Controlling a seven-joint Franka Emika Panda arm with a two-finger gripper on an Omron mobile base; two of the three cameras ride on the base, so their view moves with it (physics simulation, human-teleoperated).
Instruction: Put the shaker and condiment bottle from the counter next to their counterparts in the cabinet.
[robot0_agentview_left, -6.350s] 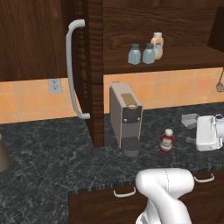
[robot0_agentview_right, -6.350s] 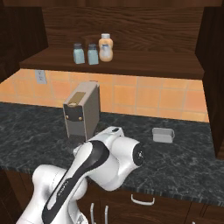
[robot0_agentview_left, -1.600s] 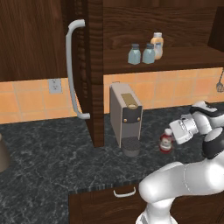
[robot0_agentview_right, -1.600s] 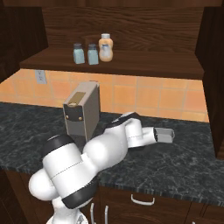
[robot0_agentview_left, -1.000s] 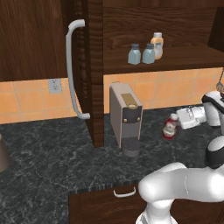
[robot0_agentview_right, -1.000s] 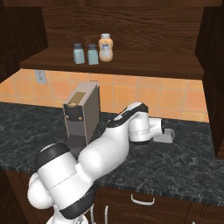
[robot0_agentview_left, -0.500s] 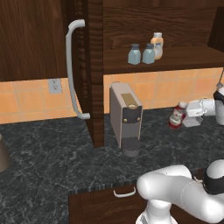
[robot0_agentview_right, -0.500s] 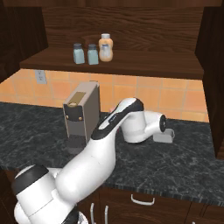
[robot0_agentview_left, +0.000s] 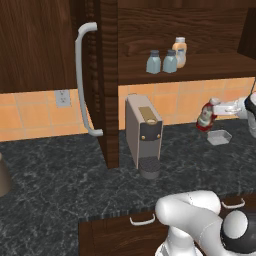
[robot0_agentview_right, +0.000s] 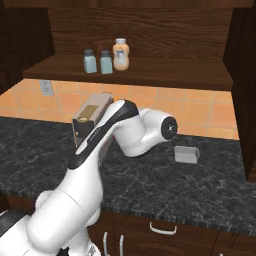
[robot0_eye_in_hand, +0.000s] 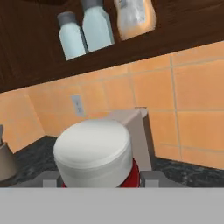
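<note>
Claw (robot0_agentview_left: 216, 109) clamping condiment bottle (robot0_agentview_left: 205, 115) (tilted), above counter (robot0_agentview_left: 60, 175)

The cabinet (robot0_agentview_left: 45, 45) is dark grained wood with a smooth grey handle (robot0_agentview_left: 82, 80), above a marbled stone counter (robot0_agentview_left: 60, 175). The condiment bottle (robot0_agentview_left: 205, 115) looks like glossy red plastic, and both shakers (robot0_agentview_right: 97, 61) are translucent.

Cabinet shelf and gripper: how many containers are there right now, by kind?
Shakers on the cabinet shelf: 2
Tan-orange bottle on the shelf: 1
Red condiment bottle in the gripper, above the counter: 1
Total: 4
</note>
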